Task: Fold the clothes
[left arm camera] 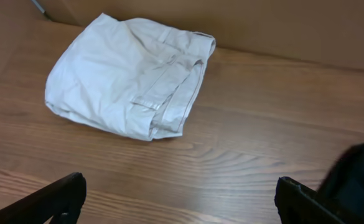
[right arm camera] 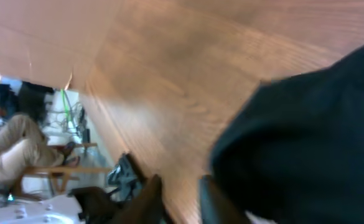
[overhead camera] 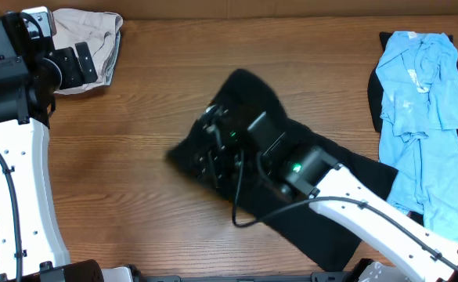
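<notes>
A black garment (overhead camera: 252,90) lies crumpled in the middle of the table. My right gripper (overhead camera: 207,149) is raised well above its left edge. In the right wrist view the blurred fingers (right arm camera: 180,199) stand a little apart with bare wood between them, and the black cloth (right arm camera: 306,124) lies just to their right. A folded beige garment (overhead camera: 88,31) sits at the back left. My left gripper (overhead camera: 91,64) hovers beside it, wide open and empty (left arm camera: 178,202), with the beige garment (left arm camera: 126,74) ahead of it. A light blue shirt (overhead camera: 424,86) lies crumpled at the right.
A dark cloth (overhead camera: 373,94) shows under the blue shirt's left side. A cardboard wall (left arm camera: 281,25) runs along the back edge of the table. A corner of the black garment (left arm camera: 356,177) shows at the lower right of the left wrist view.
</notes>
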Tool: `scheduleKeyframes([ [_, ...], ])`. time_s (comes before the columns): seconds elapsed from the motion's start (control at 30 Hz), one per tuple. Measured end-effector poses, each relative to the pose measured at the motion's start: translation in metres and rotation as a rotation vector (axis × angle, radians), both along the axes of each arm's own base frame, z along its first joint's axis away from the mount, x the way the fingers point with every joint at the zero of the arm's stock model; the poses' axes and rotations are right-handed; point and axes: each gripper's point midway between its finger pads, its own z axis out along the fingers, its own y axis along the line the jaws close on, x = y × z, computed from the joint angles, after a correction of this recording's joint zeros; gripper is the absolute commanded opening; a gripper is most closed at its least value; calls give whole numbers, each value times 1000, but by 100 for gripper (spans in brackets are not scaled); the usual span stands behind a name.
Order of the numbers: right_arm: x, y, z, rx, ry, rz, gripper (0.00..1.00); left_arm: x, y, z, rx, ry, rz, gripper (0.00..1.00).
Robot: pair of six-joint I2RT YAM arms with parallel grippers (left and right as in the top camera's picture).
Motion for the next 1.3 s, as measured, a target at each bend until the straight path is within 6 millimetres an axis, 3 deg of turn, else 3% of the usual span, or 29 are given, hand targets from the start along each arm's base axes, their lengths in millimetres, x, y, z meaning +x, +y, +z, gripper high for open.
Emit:
scheduleKeyframes([
  [0.17,-9,-1,-5,-32,25,8,53,0,0,0,1,0,-1,100],
  [0.27,5,-24,-18,-99,57,-66,56,0,-2,0,-8,-1,-12,100],
  [0.4,48,-86,-39,-236,92,-292,58,-1,-15,-3,-54,10,-63,98],
  [0.47,71,-128,-49,-309,110,-436,58,-3,-22,-6,-71,23,-96,97],
  [0.53,84,-159,-57,-362,133,-533,59,-4,-30,-11,-81,44,-124,96],
  [0.67,97,-195,-87,-461,218,-630,62,1,-48,-30,-101,106,-176,95],
  [0.87,96,-209,-153,-615,384,-638,64,13,-68,-76,-128,229,-232,97],
  [1.0,95,-211,-181,-666,439,-635,64,17,-72,-90,-127,263,-251,98],
  [1.13,96,-215,-194,-703,450,-642,64,18,-71,-91,-127,267,-251,98],
  [1.3,109,-216,-200,-700,401,-672,56,18,-71,-92,-126,267,-252,98],
])
